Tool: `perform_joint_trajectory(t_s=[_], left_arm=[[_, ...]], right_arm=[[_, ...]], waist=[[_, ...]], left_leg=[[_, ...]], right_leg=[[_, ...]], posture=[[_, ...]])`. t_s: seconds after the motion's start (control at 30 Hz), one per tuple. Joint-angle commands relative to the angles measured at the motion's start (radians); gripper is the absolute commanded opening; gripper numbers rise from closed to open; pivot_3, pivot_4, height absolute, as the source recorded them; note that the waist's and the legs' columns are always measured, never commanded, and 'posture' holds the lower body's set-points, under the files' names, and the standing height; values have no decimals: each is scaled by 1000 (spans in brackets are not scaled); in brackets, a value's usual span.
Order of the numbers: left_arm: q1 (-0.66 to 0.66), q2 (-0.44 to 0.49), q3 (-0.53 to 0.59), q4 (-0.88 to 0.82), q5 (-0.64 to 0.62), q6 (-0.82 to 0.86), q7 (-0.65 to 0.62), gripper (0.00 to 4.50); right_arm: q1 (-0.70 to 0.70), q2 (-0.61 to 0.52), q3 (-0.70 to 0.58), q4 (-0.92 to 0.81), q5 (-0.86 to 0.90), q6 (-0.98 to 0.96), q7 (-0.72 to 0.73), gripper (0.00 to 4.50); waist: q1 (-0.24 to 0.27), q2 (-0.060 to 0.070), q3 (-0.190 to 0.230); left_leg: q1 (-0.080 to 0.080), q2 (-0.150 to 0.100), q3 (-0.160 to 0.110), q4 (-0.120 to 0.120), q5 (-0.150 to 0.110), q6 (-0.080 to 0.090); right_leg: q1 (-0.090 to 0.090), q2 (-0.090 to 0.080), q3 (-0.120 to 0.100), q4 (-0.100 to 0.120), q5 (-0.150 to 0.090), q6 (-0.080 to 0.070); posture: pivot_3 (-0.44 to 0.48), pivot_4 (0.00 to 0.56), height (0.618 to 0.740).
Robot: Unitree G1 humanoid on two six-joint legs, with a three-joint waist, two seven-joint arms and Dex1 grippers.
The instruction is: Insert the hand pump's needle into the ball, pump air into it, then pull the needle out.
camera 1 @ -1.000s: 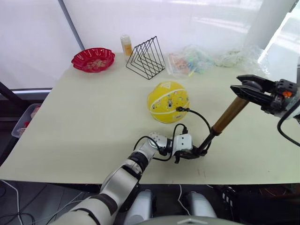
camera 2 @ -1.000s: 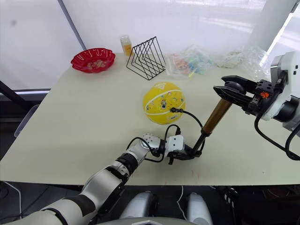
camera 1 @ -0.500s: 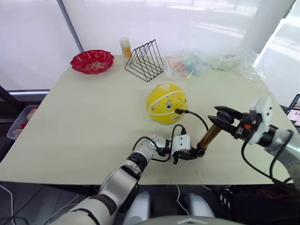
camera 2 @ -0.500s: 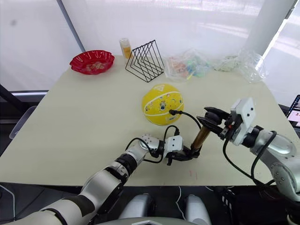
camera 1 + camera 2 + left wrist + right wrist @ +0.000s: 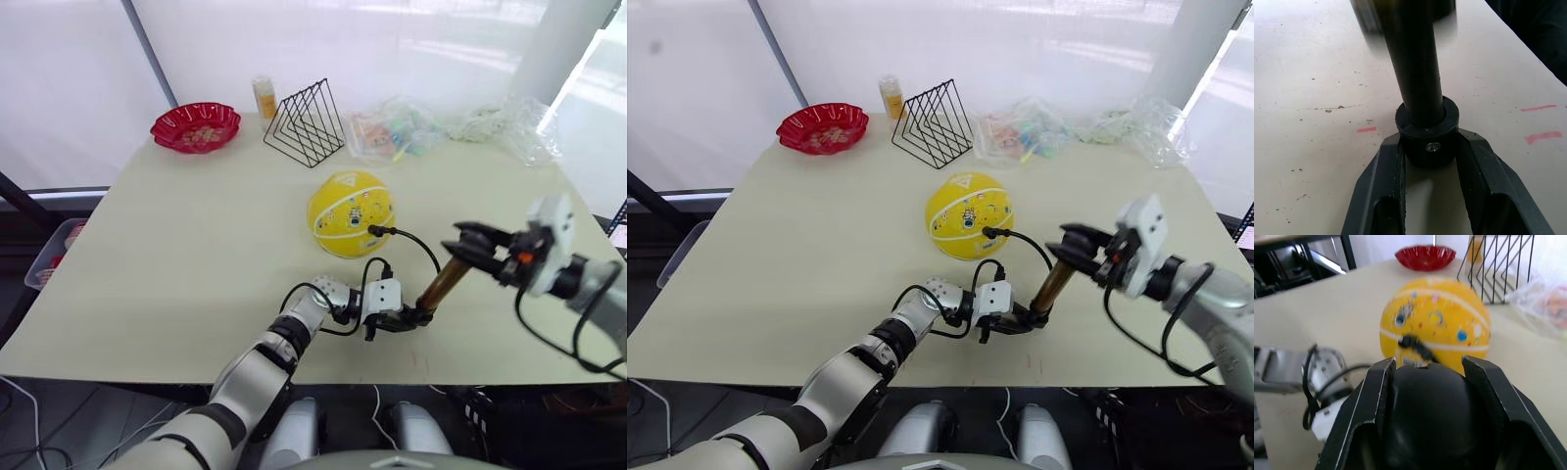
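Leaning across the lower right of the frame, the brass-gold hand pump (image 5: 444, 282) stands tilted on the pale tabletop (image 5: 176, 235), its black foot clamped by the left gripper (image 5: 404, 319) and its black knob clasped by the right gripper (image 5: 1070, 241). The thin black hose (image 5: 416, 240) arcs to the round yellow rubber ball (image 5: 350, 211) at frame centre, its fitting touching the ball's side.

Ball (image 5: 351, 212) round – pump (image 5: 442, 283) tilted

Brass-gold metal hand pump (image 5: 443, 281); glossy yellow ball (image 5: 351, 212).
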Motion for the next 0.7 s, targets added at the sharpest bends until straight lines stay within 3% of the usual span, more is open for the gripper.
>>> perform_joint_trajectory(t_s=[0.03, 0.2, 0.3, 0.43, 0.53, 0.7], left_arm=[[70, 52, -85, 116, 107, 50, -47, 1001], [68, 56, -86, 118, 109, 47, -47, 1001], [70, 57, -88, 118, 110, 45, -46, 1001], [74, 57, -88, 115, 109, 45, -45, 1001], [74, 59, -85, 116, 110, 44, -44, 1001], [76, 60, -84, 115, 110, 45, -42, 1001]], right_arm=[[-95, -50, -193, -23, 77, 2, -48, 1654], [-178, -112, -263, -22, 156, 61, -85, 1654], [-87, -86, -222, -68, 129, 78, -78, 1654], [115, -45, -46, -94, -70, -3, -34, 1654], [173, 26, 59, -66, -149, -81, -35, 1654], [219, 135, 219, 39, -304, -208, -35, 1654]], waist=[[0, 0, 0], [-1, 1, 3], [0, 0, 3], [-2, -10, -5], [-5, -17, -10], [-6, -18, -11]], left_leg=[[0, 0, 0, 0, 0, 0], [-1, -1, 1, 0, 0, 0], [-1, -1, 1, 0, 0, 0], [1, 0, 0, -1, 0, 0], [3, 1, 0, -1, 0, 0], [8, 3, 0, 0, 0, 0]], right_leg=[[0, 0, 0, 0, 0, 0], [-1, -1, 1, 0, 0, 0], [-1, -1, 1, 0, 0, 0], [1, 0, 0, 0, 0, 0], [2, 0, 0, 0, 0, 0], [5, 2, 1, 0, -2, -4]], posture=[[0, 150, 737], [0, 150, 737], [0, 150, 737], [0, 150, 737], [0, 150, 737], [0, 150, 737]])
